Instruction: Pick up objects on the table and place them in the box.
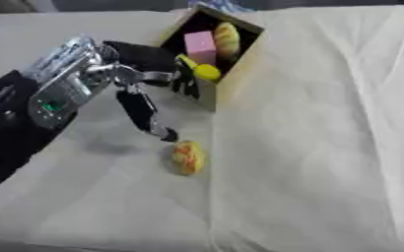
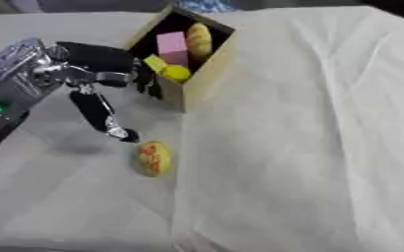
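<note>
Nearest to me, low on the cloth-covered desk [image 1: 326, 147], lies a small oval yellow-and-red item [image 1: 187, 157], fruit-like, though I cannot say what it is. It rests alone on the cloth, in front of the box and apart from it.

Left hand [image 1: 145, 81] comes in from the left edge on a black and silver forearm. Palm sits beside the near left wall of the box [image 1: 231, 74]. One long digit points down toward the desk, its tip hanging just up-left of the oval item; I cannot tell whether it touches the cloth. The other fingers [image 1: 185, 81] reach toward the box corner, spread and relaxed. Hand is released and carries nothing.

Box is wooden, its opening facing up, standing at the far centre of the desk. Inside: a pink block [image 1: 200, 47], an elongated yellow-orange piece [image 1: 227, 40] beside it on the right, and a yellow rounded thing [image 1: 205, 72] at the near edge, partly behind the fingers.

Cloth is creased, with a long fold running from the box's corner toward me. Right hand shows in neither view. A blue-patterned scrap [image 2: 207, 5] behind the box is cut off by the top edge.
</note>
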Controlling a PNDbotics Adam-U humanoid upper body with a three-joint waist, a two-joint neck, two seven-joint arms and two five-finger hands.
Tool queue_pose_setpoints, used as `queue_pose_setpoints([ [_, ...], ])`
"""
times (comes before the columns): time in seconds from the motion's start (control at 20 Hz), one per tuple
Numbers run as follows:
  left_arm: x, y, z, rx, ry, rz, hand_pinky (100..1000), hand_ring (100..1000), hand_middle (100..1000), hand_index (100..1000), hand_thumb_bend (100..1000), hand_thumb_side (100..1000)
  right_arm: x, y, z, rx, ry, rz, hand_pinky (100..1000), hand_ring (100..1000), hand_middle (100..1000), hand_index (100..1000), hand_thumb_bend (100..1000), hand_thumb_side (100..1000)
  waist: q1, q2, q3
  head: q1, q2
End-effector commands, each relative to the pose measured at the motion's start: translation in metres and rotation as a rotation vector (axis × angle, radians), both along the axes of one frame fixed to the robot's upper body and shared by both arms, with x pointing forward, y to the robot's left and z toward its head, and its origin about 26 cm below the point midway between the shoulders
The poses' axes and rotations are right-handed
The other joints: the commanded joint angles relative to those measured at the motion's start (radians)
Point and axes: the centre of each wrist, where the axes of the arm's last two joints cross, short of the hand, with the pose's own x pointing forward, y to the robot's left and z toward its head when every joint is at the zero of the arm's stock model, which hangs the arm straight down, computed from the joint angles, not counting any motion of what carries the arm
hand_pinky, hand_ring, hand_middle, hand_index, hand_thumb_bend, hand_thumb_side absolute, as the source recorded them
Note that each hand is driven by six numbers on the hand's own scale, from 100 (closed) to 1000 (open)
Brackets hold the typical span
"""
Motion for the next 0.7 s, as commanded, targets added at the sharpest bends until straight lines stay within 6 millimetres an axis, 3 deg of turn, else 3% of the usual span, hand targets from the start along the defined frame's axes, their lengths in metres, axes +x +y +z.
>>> queue_pose_setpoints([
  [0.05, -0.008, 0.004, 0.012, 0.012, 0.023, 0.013, 762, 704, 693, 815, 517, 374, -0.004, -0.001, 0.009, 0.001, -0.030, 0.001, 902, 759, 659, 742, 100, 529, -0.002, -0.015, 0.002, -0.002, 0.004],
  [0.3, -0.013, 0.006, 0.012, 0.037, 0.118, 0.046, 768, 718, 710, 821, 521, 373, -0.004, 0.000, 0.010, 0.005, -0.034, 0.008, 902, 759, 660, 742, 100, 529, -0.005, -0.014, 0.001, -0.002, 0.003],
  [0.55, -0.014, 0.003, 0.009, 0.053, 0.152, 0.082, 771, 729, 724, 821, 464, 330, -0.004, 0.001, 0.010, 0.013, -0.035, 0.014, 902, 759, 659, 742, 100, 529, -0.007, -0.012, -0.001, 0.000, -0.001],
  [0.7, -0.010, 0.000, 0.001, 0.052, 0.147, 0.093, 773, 735, 731, 820, 489, 309, -0.004, 0.002, 0.010, 0.017, -0.036, 0.017, 903, 758, 658, 741, 100, 530, -0.009, -0.008, -0.004, 0.002, -0.005],
])
